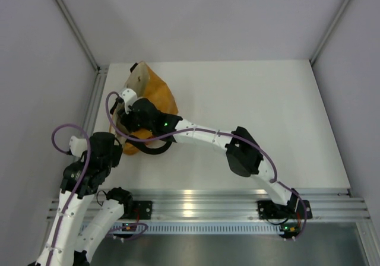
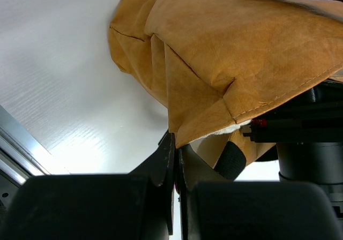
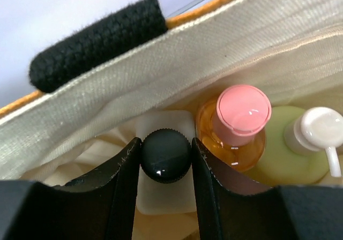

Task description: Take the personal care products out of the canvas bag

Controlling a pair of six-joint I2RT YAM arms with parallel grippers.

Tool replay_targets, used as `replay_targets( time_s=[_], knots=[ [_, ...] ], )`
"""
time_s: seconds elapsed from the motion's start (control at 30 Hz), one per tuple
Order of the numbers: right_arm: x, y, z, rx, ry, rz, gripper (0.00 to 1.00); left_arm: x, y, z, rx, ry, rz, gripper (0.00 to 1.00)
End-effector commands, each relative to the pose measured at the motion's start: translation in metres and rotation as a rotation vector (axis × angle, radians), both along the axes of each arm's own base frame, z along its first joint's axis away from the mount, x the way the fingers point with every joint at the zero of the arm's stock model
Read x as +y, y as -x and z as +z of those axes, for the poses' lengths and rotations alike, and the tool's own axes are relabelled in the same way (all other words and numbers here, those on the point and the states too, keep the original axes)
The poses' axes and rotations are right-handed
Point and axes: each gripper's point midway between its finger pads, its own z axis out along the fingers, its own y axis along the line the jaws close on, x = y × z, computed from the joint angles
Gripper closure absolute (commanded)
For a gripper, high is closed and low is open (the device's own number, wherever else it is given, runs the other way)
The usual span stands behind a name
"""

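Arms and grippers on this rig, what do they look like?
Left arm and right arm: white links, black joints, purple cable along each. Green light on the right wrist. Left gripper and right gripper: black flat fingers, the right's edges scuffed.

Bright, even light, soft shadows, white glare on the table (image 2: 91, 143), glossy highlights on the pink cap (image 3: 244, 114)

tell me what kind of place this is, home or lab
Most likely a robot lab test cell, not a home: a white table boxed in by plain grey panels, an aluminium rail at its near edge, and the left arm and right arm bolted there, working on a canvas bag.
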Motion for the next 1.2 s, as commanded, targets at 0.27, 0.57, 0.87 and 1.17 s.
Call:
replay_targets(
  time_s=[0.27, 0.57, 0.87, 1.17],
  knots=[
    [-0.023, 0.000, 0.179, -0.172, -0.359, -0.043, 1.00, 0.008, 0.011, -0.003, 0.036, -0.036, 0.013, 1.00],
    [-0.028, 0.005, 0.192, -0.189, -0.372, -0.031, 1.00, 0.008, 0.011, -0.001, 0.029, -0.034, 0.015, 1.00],
    [-0.037, 0.020, 0.218, -0.237, -0.373, 0.027, 1.00, 0.008, 0.011, -0.004, 0.035, -0.030, 0.019, 1.00],
    [-0.045, 0.025, 0.232, -0.264, -0.371, 0.042, 1.00, 0.009, 0.011, -0.003, 0.029, -0.028, 0.026, 1.00]
  ],
)
